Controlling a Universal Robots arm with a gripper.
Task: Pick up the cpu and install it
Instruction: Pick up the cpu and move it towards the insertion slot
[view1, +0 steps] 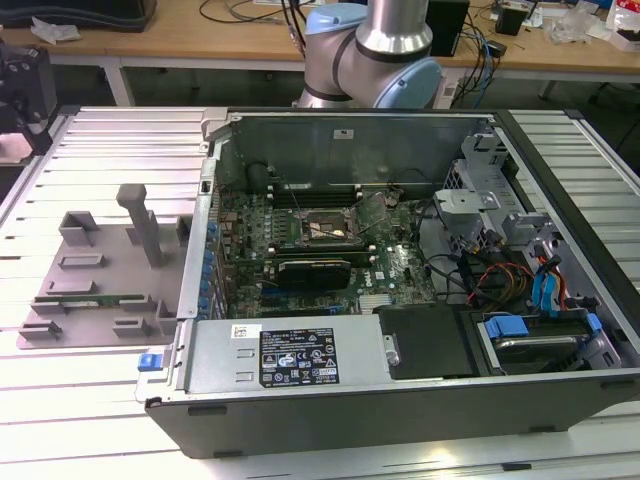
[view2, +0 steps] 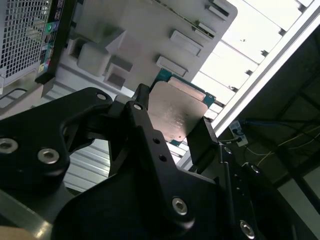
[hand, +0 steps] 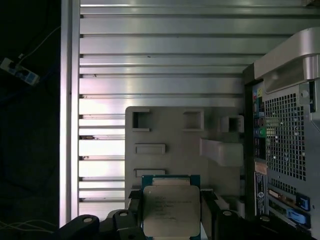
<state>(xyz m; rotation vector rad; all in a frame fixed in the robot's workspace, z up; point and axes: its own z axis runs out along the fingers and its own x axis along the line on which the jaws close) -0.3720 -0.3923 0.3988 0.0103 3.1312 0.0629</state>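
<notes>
In the exterior view the light is bright and even from above, with soft shadows pooling inside the open computer case (view1: 330, 240). In the second wrist view the slatted table (view2: 260, 45) burns out to white behind my gripper (view2: 172, 120), a near-black mass, while the metal top of the cpu (view2: 177, 107) it clamps takes a dull sheen. In the first wrist view glare bands the slats, and beyond the table's edge everything is almost black.

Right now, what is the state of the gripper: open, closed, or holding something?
Gripper: closed, holding the cpu between its two fingers, as seen in both wrist views.
</notes>
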